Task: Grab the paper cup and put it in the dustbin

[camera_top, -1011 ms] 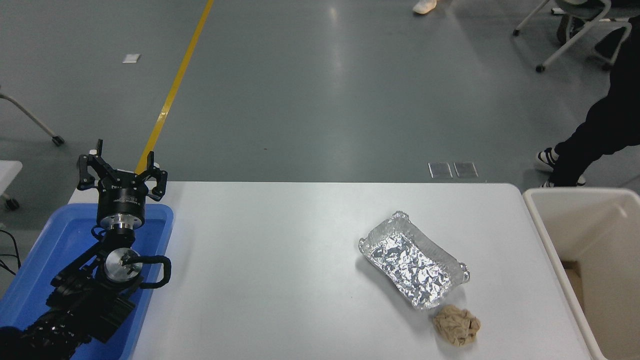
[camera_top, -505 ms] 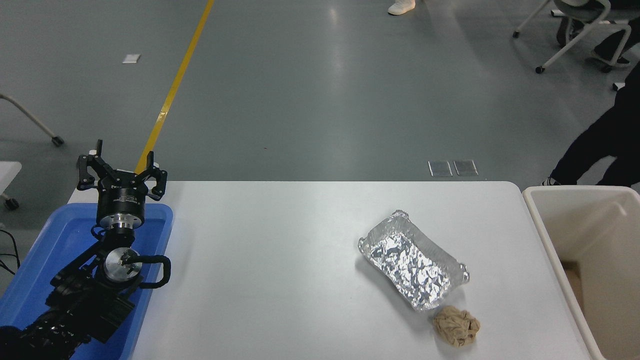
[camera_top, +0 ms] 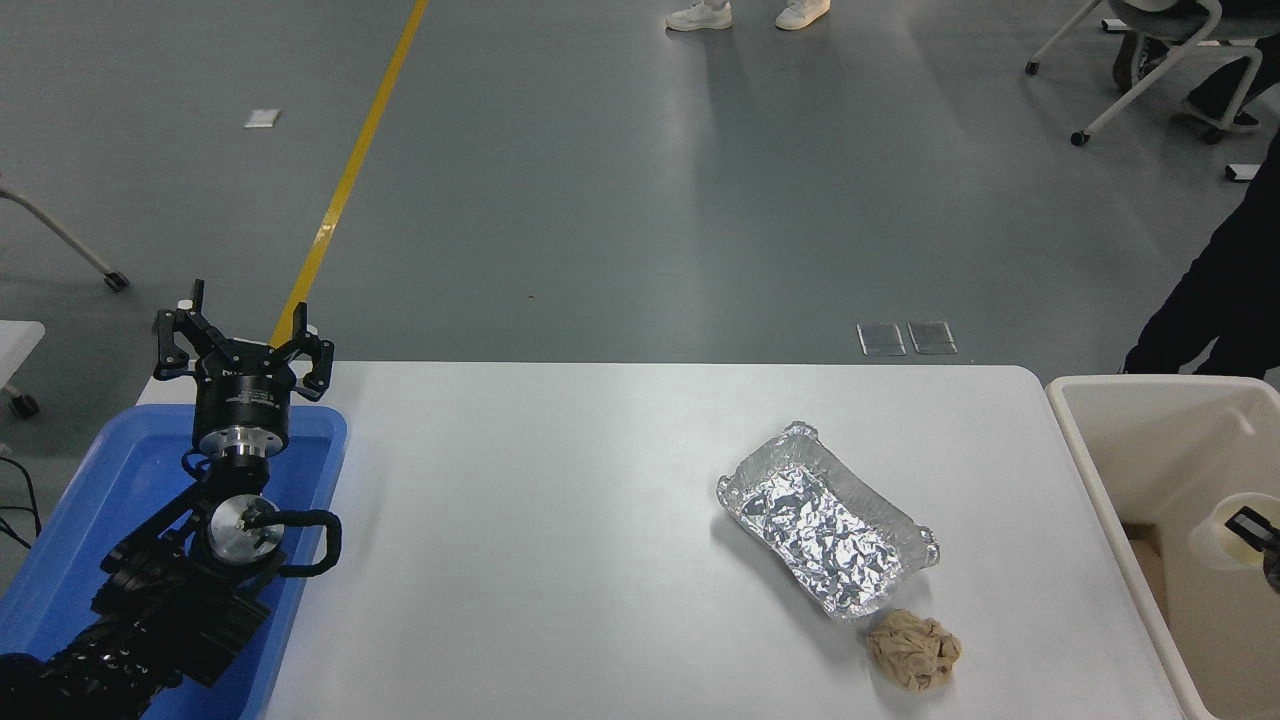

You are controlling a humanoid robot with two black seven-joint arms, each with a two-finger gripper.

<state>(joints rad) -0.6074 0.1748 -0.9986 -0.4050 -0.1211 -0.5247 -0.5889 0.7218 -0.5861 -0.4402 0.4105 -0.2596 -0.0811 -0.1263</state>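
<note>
White paper cup (camera_top: 1222, 530) is hanging over the dustbin (camera_top: 1090, 470), right gripper (camera_top: 1262, 535) fingers pinching its rim; releasing askew risks bouncing out.

Black left arm (camera_top: 150, 590) at the near left, built of blocky matte segments with ribbed housing toward the near edge. Two polished silver metal discs at the joints, the nearer one (camera_top: 238, 527) facing up with a dark centre fitting. Thick black cable (camera_top: 312, 545) looped out to the right of that joint. Black cylindrical wrist ringed by a silver collar, topped by the left gripper (camera_top: 243, 345) with several thin, angular black fingers. Only a small black tip of the right gripper (camera_top: 1258, 530) visible at the right edge.
</note>
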